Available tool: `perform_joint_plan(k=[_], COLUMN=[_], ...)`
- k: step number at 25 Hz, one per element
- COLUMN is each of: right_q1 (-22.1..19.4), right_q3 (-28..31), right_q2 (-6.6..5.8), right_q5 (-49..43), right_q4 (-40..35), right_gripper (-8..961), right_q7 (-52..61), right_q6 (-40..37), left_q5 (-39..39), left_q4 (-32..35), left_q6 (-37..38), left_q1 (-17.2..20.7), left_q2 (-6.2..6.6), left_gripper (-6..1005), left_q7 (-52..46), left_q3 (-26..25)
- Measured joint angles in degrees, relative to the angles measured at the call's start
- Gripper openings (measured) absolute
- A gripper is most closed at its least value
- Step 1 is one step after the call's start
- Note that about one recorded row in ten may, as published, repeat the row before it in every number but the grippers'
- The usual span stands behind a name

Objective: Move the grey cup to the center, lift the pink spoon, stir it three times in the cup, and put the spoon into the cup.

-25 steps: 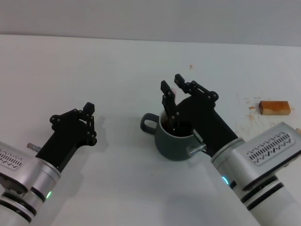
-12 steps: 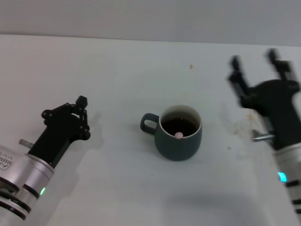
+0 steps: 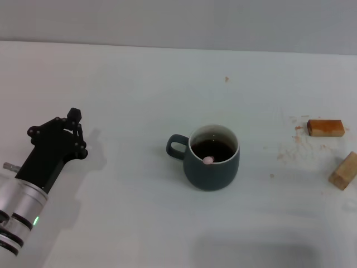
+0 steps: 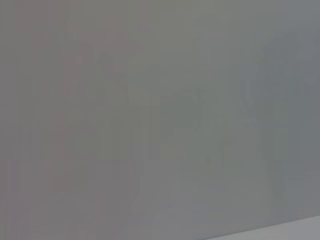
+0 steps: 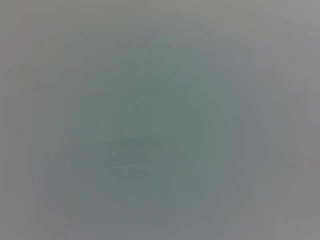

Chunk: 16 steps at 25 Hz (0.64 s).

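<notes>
Gone from the head view since half a second ago: my right arm, which stood blurred at the right edge. My left arm has moved further left and slightly up in the picture.

Item, lower left of frame: left gripper, black, over bare table, well apart from the cup. Its fingers sit close together at the tip, a narrow claw holding nothing.

Item, centre of frame: grey cup, upright, loop handle pointing to the frame's left. Contents: dark liquid below a pale inner wall, and the pink spoon, of which only the rounded pink end shows above the liquid, close to the near wall.

Item, right edge, mid-height: tan wooden block, tilted, well apart from the cup.

Item, right side, farther back: orange-brown wooden block, lying flat, small brown specks on the table around it.

Right gripper: not visible in any view. Both wrist views show only a featureless grey field.
</notes>
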Motion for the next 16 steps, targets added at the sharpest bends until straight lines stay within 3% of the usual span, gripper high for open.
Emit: perform_joint_plan(k=[6,16], right_q1=[-2.2,-1.5], right_q3=[-1.1,-3.0], right_q2=[0.11,0.30], right_q5=[0.3,0.4], right_q4=[-0.9,-3.3], right_gripper=[672,676], right_q7=[2.0,3.4], right_q6=[-1.4,-1.5], left_q5=[0.0,0.0], left_q4=[0.2,0.2], left_q6=[0.2,0.3], left_q1=[0.3,0.8], left_q2=[0.06,-0.07], left_gripper=[-2,-2], left_q7=[0.0,0.0], left_q3=[-1.0,-1.8])
